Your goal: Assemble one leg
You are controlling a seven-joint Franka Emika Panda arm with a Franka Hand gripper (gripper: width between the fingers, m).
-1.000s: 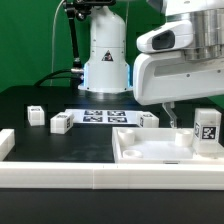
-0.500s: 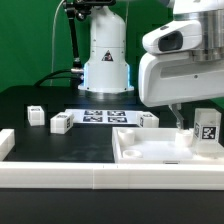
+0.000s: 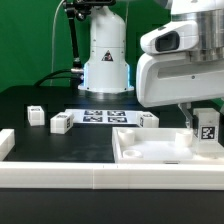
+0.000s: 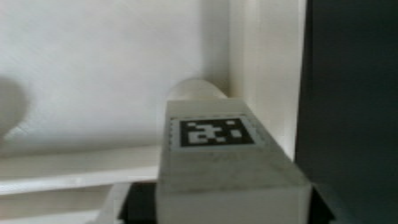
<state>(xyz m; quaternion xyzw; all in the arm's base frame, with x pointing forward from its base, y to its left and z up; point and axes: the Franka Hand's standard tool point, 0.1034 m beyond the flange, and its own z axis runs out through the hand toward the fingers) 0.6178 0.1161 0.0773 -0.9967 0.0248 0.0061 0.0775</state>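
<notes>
A leg [image 3: 207, 127], a small white block with a black-and-white tag, stands upright at the right end of the large white square panel [image 3: 150, 150] in the exterior view. My gripper [image 3: 192, 124] hangs low right at it. In the wrist view the same leg [image 4: 217, 140] fills the middle, in the panel's corner by the raised rim [image 4: 267, 60]. It lies between my fingers [image 4: 135, 205], and my gripper [image 4: 222, 208] is closed on it.
Three more legs lie on the black table: two at the exterior view's left [image 3: 36, 115] [image 3: 60, 123] and one behind the panel [image 3: 149, 120]. The marker board [image 3: 103, 116] lies before the robot base [image 3: 105, 60]. A white wall [image 3: 90, 182] runs along the front.
My gripper has moved a little toward the exterior view's right and closed on the tagged leg. The leg has stayed where it was.
</notes>
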